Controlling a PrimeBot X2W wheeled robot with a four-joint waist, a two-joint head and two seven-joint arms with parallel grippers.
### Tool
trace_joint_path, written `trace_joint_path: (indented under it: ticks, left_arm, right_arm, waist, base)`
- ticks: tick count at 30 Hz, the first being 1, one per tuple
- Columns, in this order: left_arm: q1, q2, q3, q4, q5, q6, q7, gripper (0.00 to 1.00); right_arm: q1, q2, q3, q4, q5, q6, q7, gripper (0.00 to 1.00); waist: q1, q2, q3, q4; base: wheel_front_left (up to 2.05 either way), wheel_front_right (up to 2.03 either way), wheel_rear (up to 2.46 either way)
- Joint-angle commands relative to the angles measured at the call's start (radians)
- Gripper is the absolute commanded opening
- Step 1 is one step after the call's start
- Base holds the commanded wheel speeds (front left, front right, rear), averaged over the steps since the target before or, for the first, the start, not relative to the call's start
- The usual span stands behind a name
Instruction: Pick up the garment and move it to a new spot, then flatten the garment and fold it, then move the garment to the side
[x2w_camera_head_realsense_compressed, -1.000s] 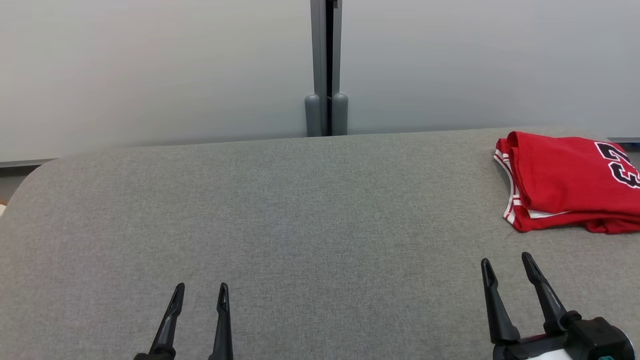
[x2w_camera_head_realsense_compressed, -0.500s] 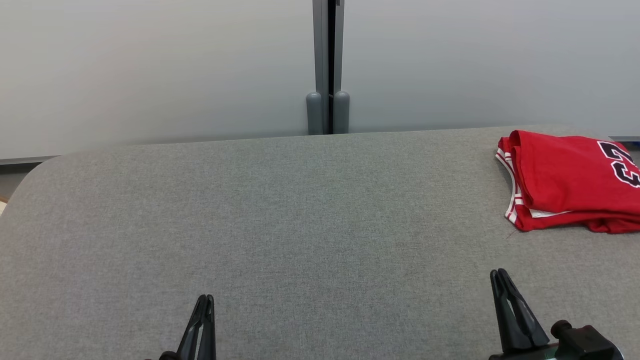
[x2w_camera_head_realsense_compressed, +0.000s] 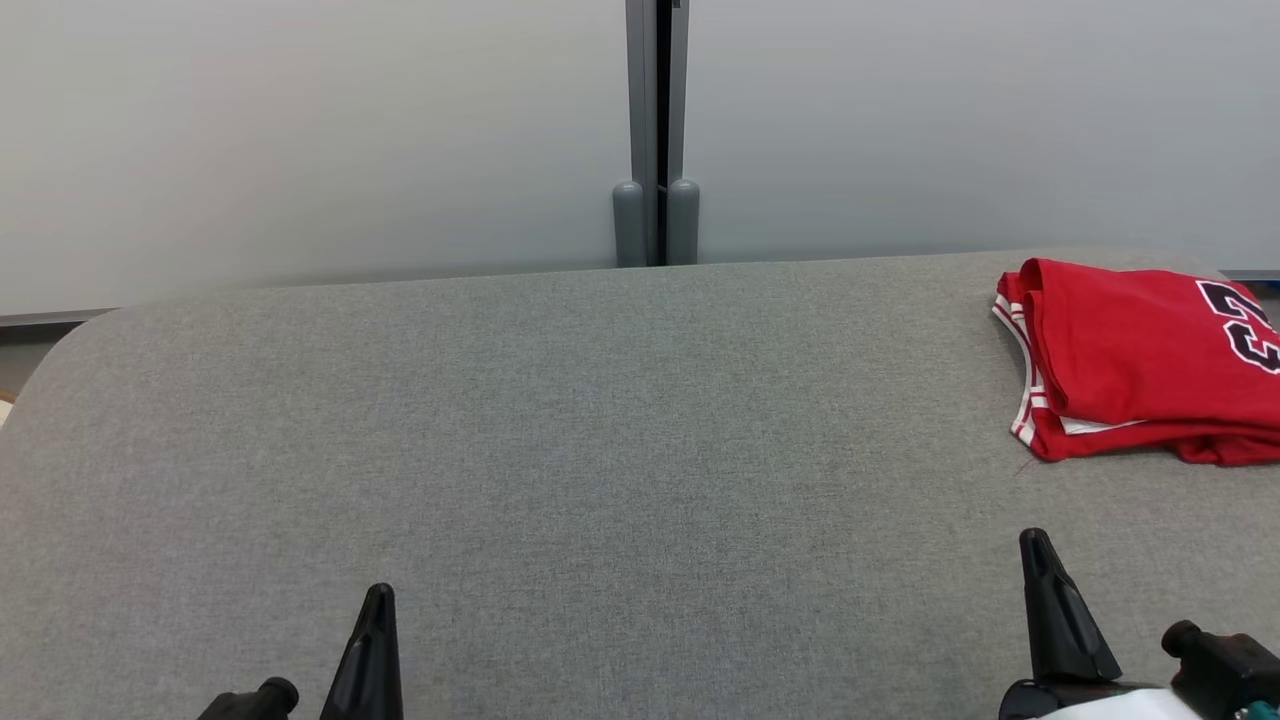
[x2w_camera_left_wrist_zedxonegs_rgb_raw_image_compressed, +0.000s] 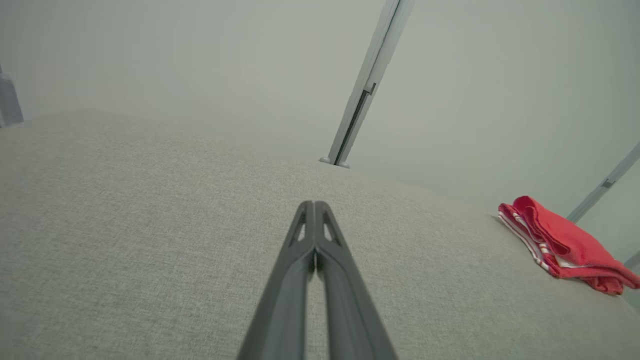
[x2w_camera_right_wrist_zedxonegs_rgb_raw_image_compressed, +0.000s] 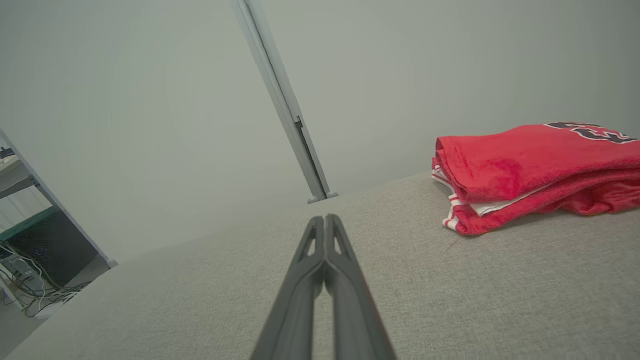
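Note:
The garment (x2w_camera_head_realsense_compressed: 1140, 360) is a red jersey with white trim and a dark number, lying folded at the far right of the grey fabric table (x2w_camera_head_realsense_compressed: 600, 430). It also lies at the right in the left wrist view (x2w_camera_left_wrist_zedxonegs_rgb_raw_image_compressed: 565, 245) and the right wrist view (x2w_camera_right_wrist_zedxonegs_rgb_raw_image_compressed: 525, 170). My left gripper (x2w_camera_head_realsense_compressed: 378, 600) hangs at the lower left, shut and empty, its fingers (x2w_camera_left_wrist_zedxonegs_rgb_raw_image_compressed: 314, 225) pressed together over bare cloth. My right gripper (x2w_camera_head_realsense_compressed: 1035, 545) is at the lower right, shut and empty too (x2w_camera_right_wrist_zedxonegs_rgb_raw_image_compressed: 324, 222), a little in front of the jersey and apart from it.
A pale wall with a grey vertical post (x2w_camera_head_realsense_compressed: 655, 130) stands behind the table. The table's rounded left corner (x2w_camera_head_realsense_compressed: 60, 350) drops off to the floor. A desk with cables (x2w_camera_right_wrist_zedxonegs_rgb_raw_image_compressed: 25, 280) stands far to one side in the right wrist view.
Both grippers went from open to shut on nothing and drew back toward the bottom of the head view. The jersey has not moved.

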Motion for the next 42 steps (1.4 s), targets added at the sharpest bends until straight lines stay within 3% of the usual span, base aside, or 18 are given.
trace_joint_path:
  ticks: [1, 21, 42]
  left_arm:
    - [-0.034, 0.009, 0.01, -0.005, -0.044, -0.011, 0.005, 0.0]
    - [-0.113, 0.025, 0.056, 0.06, -0.375, -0.07, 0.07, 0.0]
    - [-0.171, 0.033, 0.101, 0.101, -0.635, -0.117, 0.128, 0.0]
  right_arm:
    - [-0.03, -0.009, -0.006, -0.01, 0.046, 0.0, 0.008, 0.0]
    - [-0.079, -0.017, -0.042, 0.02, 0.377, 0.0, 0.074, 0.0]
    - [-0.118, -0.019, -0.078, 0.045, 0.638, 0.0, 0.133, 0.0]
  waist:
    - [0.0, 0.0, 0.0, 0.0]
    - [0.0, 0.0, 0.006, 0.002]
    - [0.0, 0.0, 0.011, 0.004]
  base:
    - [0.0, 0.0, 0.0]
    - [0.0, 0.0, 0.0]
    - [0.0, 0.0, 0.0]
